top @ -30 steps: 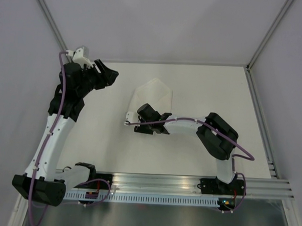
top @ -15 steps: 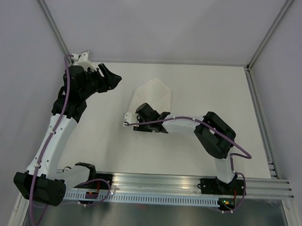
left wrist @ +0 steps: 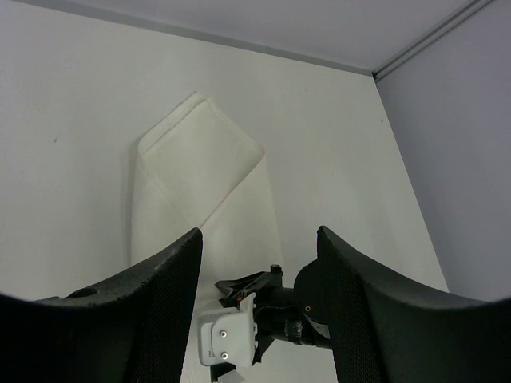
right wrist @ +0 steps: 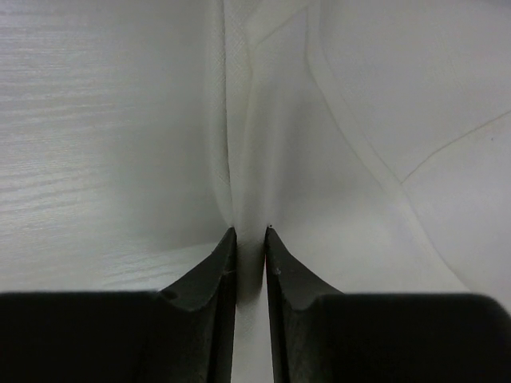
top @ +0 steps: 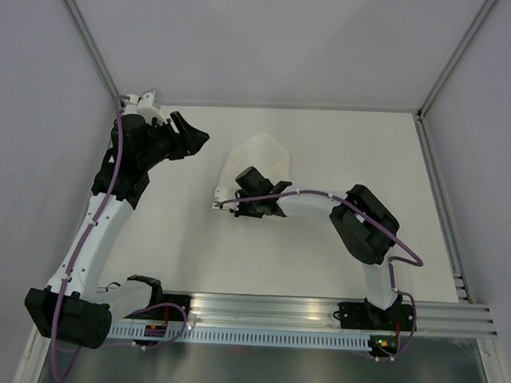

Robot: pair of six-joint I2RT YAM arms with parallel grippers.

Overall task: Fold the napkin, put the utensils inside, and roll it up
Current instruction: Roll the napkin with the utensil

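Note:
The white napkin lies folded in the middle of the table, with a pointed far end. It also shows in the left wrist view and fills the right wrist view. My right gripper sits low at the napkin's near edge and is shut on a raised fold of the cloth. Its black head shows in the left wrist view. My left gripper is open and empty, held high at the far left, its fingers framing the napkin from a distance. No utensils are in view.
The cream tabletop is bounded by grey walls at the back and sides. A metal rail with the arm bases runs along the near edge. The right arm's elbow stands right of the napkin.
My left gripper has moved a little lower and to the right. My right gripper has closed on the napkin's edge.

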